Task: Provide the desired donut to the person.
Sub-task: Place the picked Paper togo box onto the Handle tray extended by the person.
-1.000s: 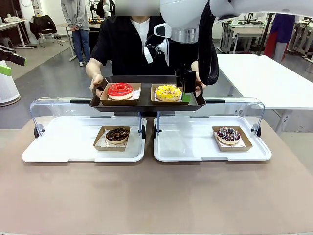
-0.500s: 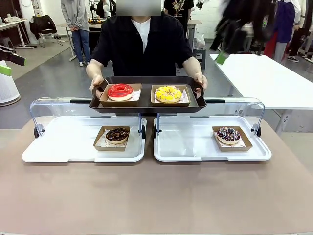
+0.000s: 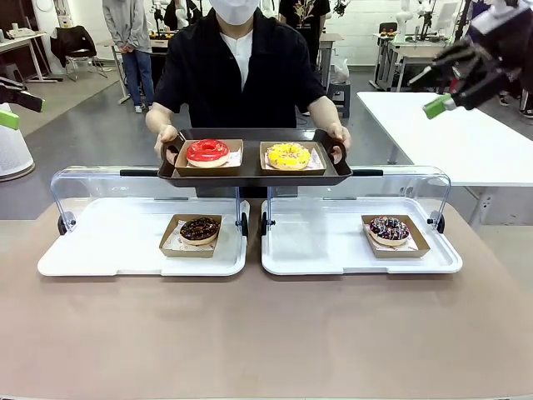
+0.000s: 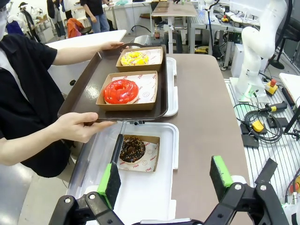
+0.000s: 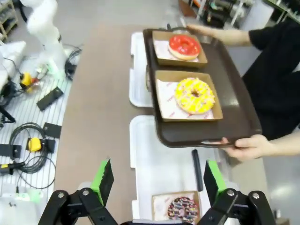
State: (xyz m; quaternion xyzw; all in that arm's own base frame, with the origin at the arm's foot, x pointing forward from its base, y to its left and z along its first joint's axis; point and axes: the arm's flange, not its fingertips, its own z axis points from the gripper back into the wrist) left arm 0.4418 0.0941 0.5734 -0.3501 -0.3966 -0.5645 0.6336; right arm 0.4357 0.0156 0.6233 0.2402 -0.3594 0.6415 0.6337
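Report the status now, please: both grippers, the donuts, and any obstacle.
Left gripper open, empty. Right gripper open, empty, raised. Person holds tray with red donut and yellow donut. No obstacle seen.

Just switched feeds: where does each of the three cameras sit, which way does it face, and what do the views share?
Front view: fixed on the robot's side, facing across the table at the person in black; the right hand is raised at upper right.
Left wrist view: above the table's end, looking along it; open left hand at bottom.
Right wrist view: above the opposite end; open right hand at bottom.
Shared: the dark brown tray with the red-glazed donut and yellow-glazed donut.
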